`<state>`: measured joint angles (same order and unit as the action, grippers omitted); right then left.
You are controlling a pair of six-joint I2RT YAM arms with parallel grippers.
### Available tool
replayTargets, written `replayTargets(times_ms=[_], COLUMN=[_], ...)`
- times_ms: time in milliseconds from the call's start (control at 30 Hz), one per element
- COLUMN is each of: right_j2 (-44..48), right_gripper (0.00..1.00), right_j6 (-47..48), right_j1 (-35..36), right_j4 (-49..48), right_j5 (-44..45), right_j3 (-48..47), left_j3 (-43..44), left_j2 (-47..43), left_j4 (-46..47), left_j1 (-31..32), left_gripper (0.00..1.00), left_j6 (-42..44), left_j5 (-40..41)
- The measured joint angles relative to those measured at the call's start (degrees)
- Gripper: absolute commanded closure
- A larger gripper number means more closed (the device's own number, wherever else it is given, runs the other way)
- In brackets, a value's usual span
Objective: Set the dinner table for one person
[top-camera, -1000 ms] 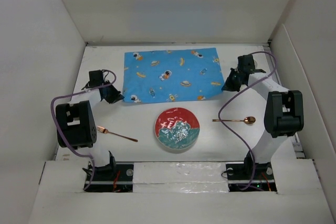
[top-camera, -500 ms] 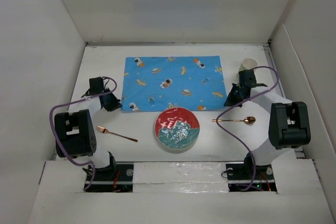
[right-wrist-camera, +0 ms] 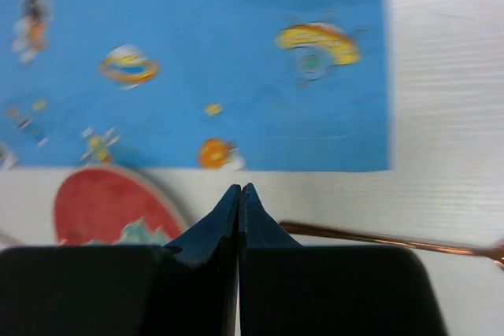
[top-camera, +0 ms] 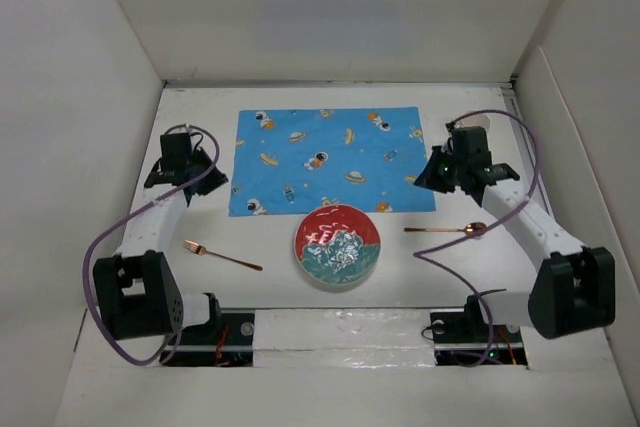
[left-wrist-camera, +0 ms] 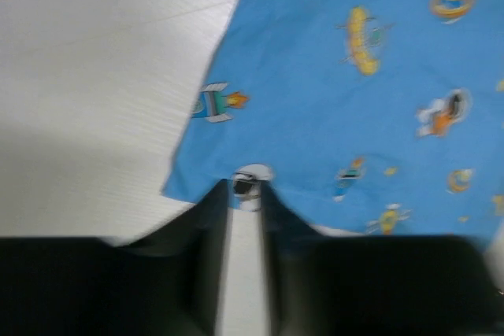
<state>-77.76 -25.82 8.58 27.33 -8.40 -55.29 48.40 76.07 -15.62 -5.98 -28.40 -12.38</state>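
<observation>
On the white dinner table (top-camera: 196,115) lies a blue mat (top-camera: 322,155) printed with planets and astronauts. My left gripper (top-camera: 220,187) hovers at the mat's near left corner (left-wrist-camera: 175,188). In the left wrist view that gripper (left-wrist-camera: 244,188) is open by a narrow gap that shows bare table, with nothing in it. My right gripper (top-camera: 422,181) is shut and empty beside the mat's near right corner. In the right wrist view the right gripper (right-wrist-camera: 239,189) points at the mat's near edge (right-wrist-camera: 315,164).
A red and teal plate (top-camera: 337,245) sits just in front of the mat. A copper fork (top-camera: 222,255) lies to its left and a copper spoon (top-camera: 447,230) to its right. A pale cup (top-camera: 480,123) shows partly behind the right arm. White walls surround the table.
The mat has slid nearer to the plate and now lies straighter. The left jaws have parted off its corner. Both arms have swung their elbows outward and down.
</observation>
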Motion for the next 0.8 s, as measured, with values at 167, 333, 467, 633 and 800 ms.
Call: replayTargets(times_ms=[167,333,467,633,800], right_j2=[8.76,6.01,0.24,-6.1,-11.43], right_gripper=[0.5,0.4,0.42,0.59,1.0], right_j6=[-0.83,-3.04,-4.31,-7.3,-10.99], right_j1=[8.59,12.83,14.8,17.18,17.22], right_j4=[-5.81,-9.62,-12.2,-20.24,-28.55], right_j5=[-9.25,-14.95,-16.79,-19.15,-22.97], right_j3=[9.6,19.89,21.05,20.9,20.85], left_j3=[3.37,3.37,3.37,3.37,3.37], left_j2=[-7.17,-11.93,-13.07,-13.03,-13.05], left_j4=[0.59,0.5,0.46,-0.28,-0.94], left_j1=[4.44,9.38,9.44,9.35,9.35], left_gripper=[1.0,0.74,0.69,0.69,0.69], left_j6=[1.64,2.45,2.49,2.64,2.84], left_j5=[-1.57,-3.98,-5.51,-6.38,-6.69])
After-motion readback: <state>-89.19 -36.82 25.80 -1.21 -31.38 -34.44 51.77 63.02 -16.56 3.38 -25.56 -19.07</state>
